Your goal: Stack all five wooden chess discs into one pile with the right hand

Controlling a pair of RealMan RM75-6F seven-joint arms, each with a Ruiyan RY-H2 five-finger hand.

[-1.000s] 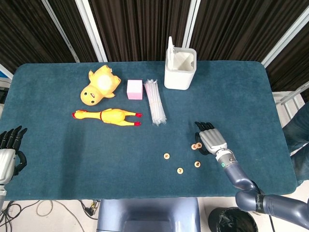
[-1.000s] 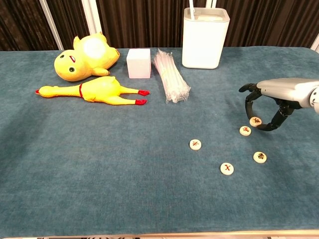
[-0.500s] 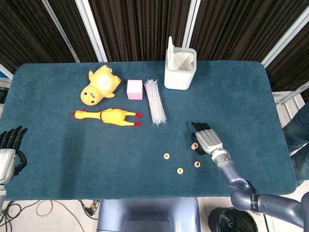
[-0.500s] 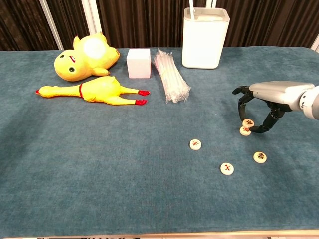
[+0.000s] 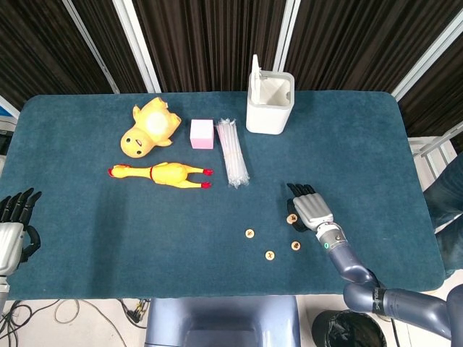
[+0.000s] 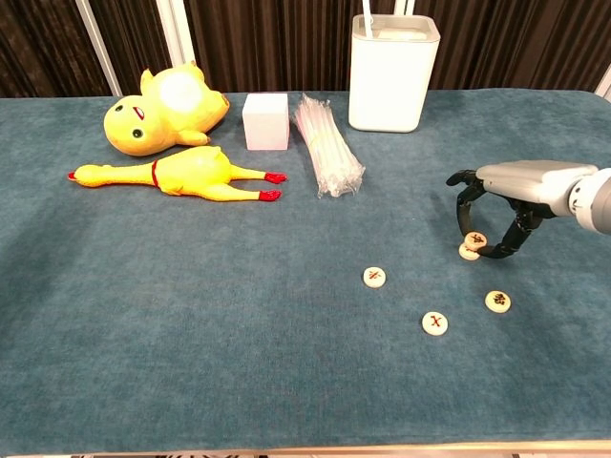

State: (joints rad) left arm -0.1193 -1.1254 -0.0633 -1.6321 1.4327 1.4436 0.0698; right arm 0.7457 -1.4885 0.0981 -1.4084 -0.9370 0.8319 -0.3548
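Five small round wooden chess discs on the dark blue felt tabletop (image 6: 143, 315): three lie single, the leftmost disc (image 6: 374, 277), the nearest disc (image 6: 435, 322) and the right disc (image 6: 496, 301); the other two sit together under the right hand (image 6: 501, 205), a held disc (image 6: 475, 240) pinched in its curled fingers (image 6: 465, 205) and resting partly atop the lower disc (image 6: 468, 252). Chest view shows this overlap; head view shows only one disc there (image 5: 292, 217). Left hand (image 5: 13, 228) appears only in head view, at the tabletop's left edge, fingers apart, holding nothing. One yellow plush duck (image 6: 158, 107), one yellow rubber chicken (image 6: 181, 176), one pink cube (image 6: 265, 121), one clear bundle of straws (image 6: 327, 148), one white bin (image 6: 392, 72).
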